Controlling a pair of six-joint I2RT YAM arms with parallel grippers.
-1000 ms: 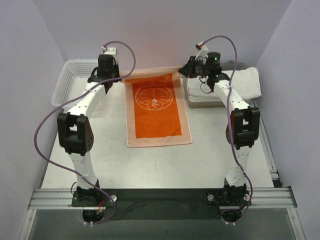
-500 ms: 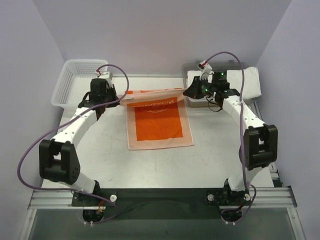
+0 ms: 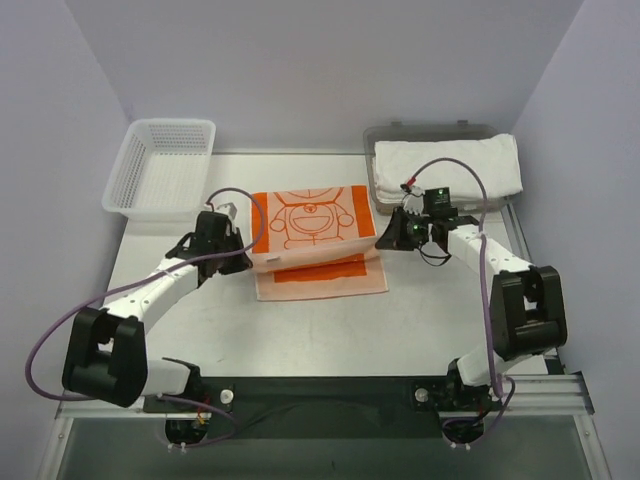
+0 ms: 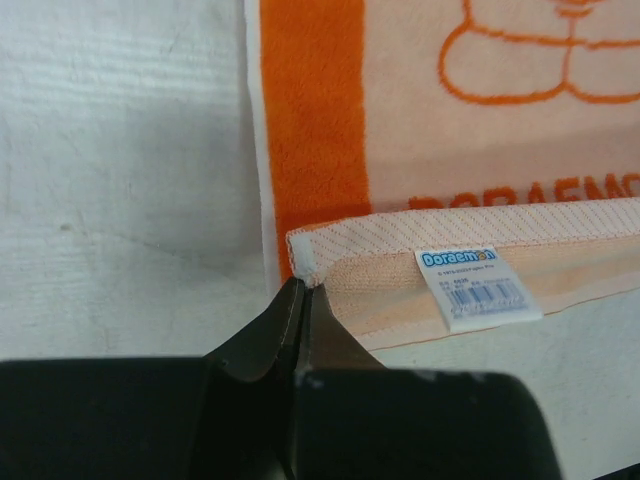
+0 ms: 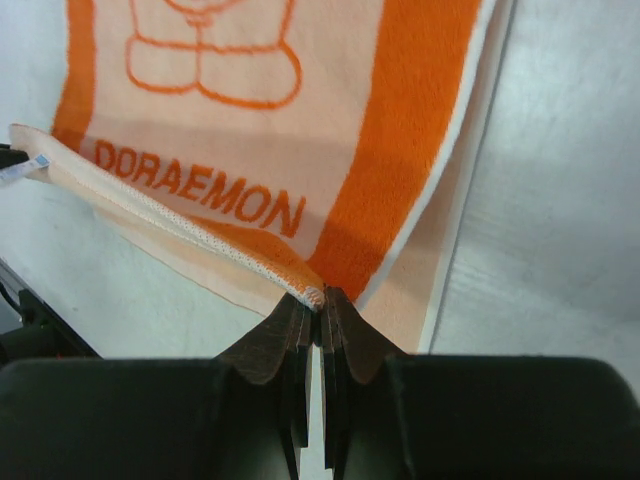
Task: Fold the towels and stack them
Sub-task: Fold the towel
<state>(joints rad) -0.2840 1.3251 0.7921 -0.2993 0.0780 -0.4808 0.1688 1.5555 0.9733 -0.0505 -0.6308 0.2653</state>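
Bearing the orange towel (image 3: 312,226), a scuffed white table (image 3: 300,330) meets lilac walls (image 3: 320,70).

Fuzzy, matt terry cloth on the orange-and-white towel (image 3: 310,225), with a smooth sewn-in label (image 4: 478,287). Matt black plastic on left hand (image 4: 303,292) and right hand (image 5: 320,298). Scuffed matt worktop (image 3: 330,330). Mesh plastic basket (image 3: 160,170), upper left.

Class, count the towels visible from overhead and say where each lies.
2: the orange towel mid-table; the white towel on the grey tray, far right. That pile may hide more.
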